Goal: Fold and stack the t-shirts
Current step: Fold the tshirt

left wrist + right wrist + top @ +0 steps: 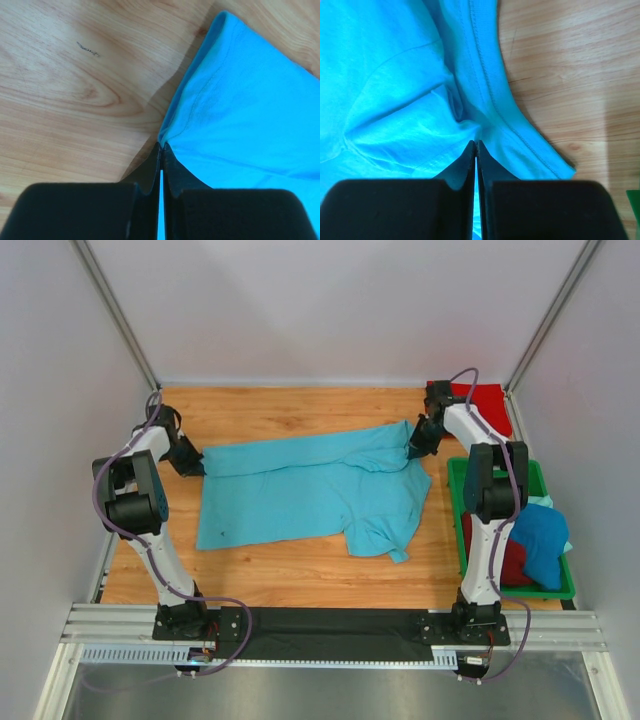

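One rumpled turquoise t-shirt (300, 495), woodgrain table (300, 405)

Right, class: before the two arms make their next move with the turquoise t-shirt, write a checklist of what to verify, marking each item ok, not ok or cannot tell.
1. The left gripper is shut on a corner of the turquoise t-shirt: ok.
2. The right gripper is shut on its cloth beside a stitched edge: ok.
3. The shirt lies flat: not ok, its right part is bunched and folded over.
4. The red shirt lies apart from it: ok.
5. Each grip holds one layer only: cannot tell.
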Robot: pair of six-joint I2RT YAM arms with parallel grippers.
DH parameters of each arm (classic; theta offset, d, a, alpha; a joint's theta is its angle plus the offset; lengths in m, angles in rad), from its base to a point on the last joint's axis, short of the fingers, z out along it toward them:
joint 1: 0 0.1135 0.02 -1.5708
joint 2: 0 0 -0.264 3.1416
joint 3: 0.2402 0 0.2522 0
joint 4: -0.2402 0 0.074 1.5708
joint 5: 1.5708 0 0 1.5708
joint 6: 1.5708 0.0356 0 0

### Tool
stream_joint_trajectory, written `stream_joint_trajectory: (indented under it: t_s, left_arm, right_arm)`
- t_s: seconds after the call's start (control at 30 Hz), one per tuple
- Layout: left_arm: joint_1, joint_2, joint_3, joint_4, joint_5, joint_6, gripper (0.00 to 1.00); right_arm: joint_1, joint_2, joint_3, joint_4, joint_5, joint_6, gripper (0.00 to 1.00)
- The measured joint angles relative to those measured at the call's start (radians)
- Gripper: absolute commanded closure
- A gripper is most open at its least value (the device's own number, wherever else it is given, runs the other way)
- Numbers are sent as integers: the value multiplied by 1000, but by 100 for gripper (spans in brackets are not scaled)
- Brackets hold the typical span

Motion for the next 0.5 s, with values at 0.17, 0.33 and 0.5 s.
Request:
stream_joint_trajectory:
  t_s: [0.17,0.33,0.5]
  left_arm:
    - [0,0,48,-23,12,-12,100]
    - [0,0,124,-39,21,-30,96]
    - [0,1,138,-47,23,-46,78]
  right_arm:
    - [-3,-13,78,-2,-3,32,100]
    - [-10,-13,226,3,-21,60,100]
    - [-11,-13,256,13,-37,77,100]
